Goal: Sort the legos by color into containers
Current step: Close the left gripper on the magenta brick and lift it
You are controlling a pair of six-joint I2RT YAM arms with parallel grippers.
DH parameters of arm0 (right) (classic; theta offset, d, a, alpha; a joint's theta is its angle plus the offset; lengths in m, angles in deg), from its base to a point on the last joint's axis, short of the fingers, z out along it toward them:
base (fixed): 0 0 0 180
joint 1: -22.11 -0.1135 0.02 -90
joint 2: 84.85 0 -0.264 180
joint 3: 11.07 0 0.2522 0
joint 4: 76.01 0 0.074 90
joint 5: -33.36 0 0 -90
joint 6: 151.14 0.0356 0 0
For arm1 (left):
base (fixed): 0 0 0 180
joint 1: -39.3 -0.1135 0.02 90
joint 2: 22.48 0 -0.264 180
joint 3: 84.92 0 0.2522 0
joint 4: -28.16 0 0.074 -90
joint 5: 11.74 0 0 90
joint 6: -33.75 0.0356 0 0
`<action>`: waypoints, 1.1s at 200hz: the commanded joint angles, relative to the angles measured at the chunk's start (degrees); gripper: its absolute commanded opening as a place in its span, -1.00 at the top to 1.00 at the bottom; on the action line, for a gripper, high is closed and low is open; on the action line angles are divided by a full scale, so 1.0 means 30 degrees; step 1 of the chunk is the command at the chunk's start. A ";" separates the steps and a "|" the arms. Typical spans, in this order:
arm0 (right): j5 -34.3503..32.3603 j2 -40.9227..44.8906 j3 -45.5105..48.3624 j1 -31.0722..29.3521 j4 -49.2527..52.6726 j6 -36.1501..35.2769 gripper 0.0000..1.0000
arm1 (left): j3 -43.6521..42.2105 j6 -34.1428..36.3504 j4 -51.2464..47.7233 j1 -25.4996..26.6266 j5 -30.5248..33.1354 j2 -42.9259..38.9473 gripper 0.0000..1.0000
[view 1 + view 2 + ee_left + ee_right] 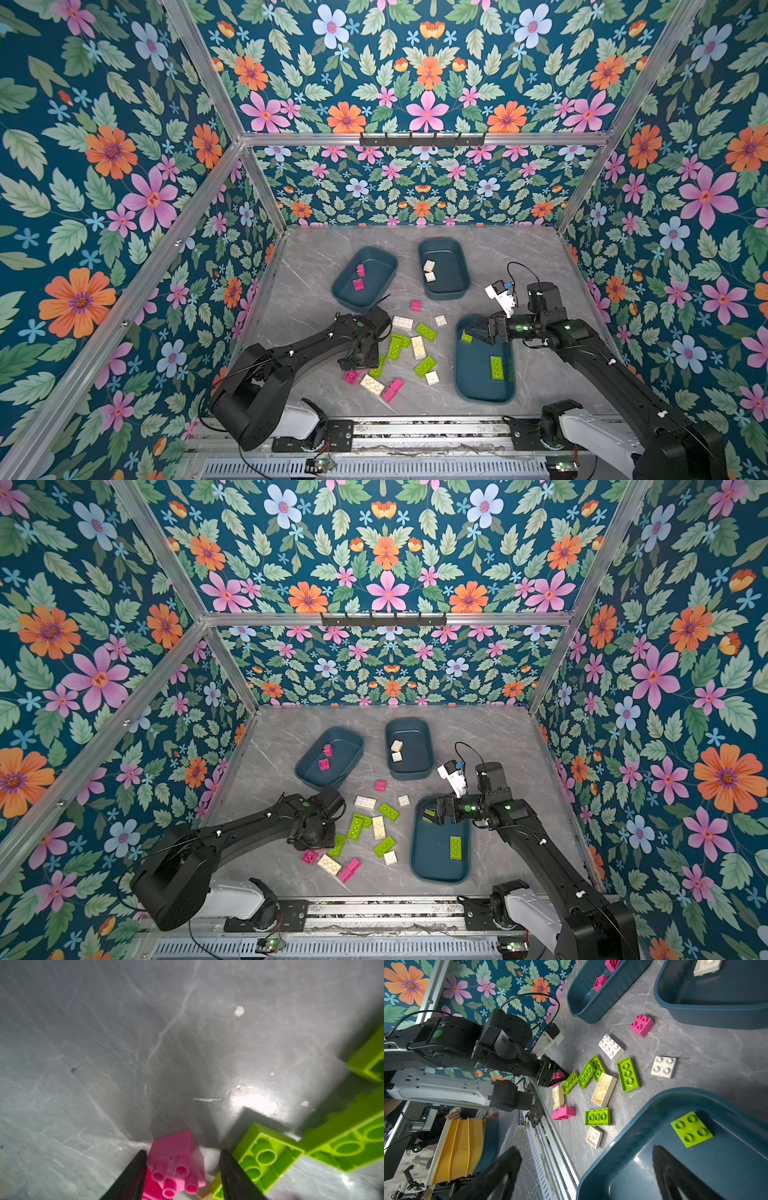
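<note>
While hanging low over the loose legos [425, 331] on the marble table [299, 291], straddles a small pink brick [174, 1145] with the left gripper [182, 1157]: jaws parted, one finger [133, 1176] against its side, a gap at the opposite one, so no clamp. Apparently resting on the table, studs toward the wrist camera, lime bricks [264, 1157] just beside. Over to the right gripper [471, 330]: spread wide, holding nothing, poised above the near tub [482, 390] with two green pieces [497, 368] inside. Farther back, far left tub [374, 270] with two pink ones [358, 284], far middle tub [449, 266] with two cream ones [430, 276]. Pink, lime and cream scattered between.
</note>
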 commanded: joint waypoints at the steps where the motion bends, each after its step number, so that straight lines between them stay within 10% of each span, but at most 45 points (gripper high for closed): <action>1: -0.0083 0.0065 0.0132 -0.0006 -0.0158 0.0093 -0.98 | -0.0094 -0.0403 0.0519 -0.0072 -0.0502 -0.0155 -0.17; 220: -0.0191 0.0237 0.0571 0.0007 -0.0650 0.0487 -0.98 | 0.0134 0.1284 0.0299 -0.0063 -0.0943 0.0717 0.05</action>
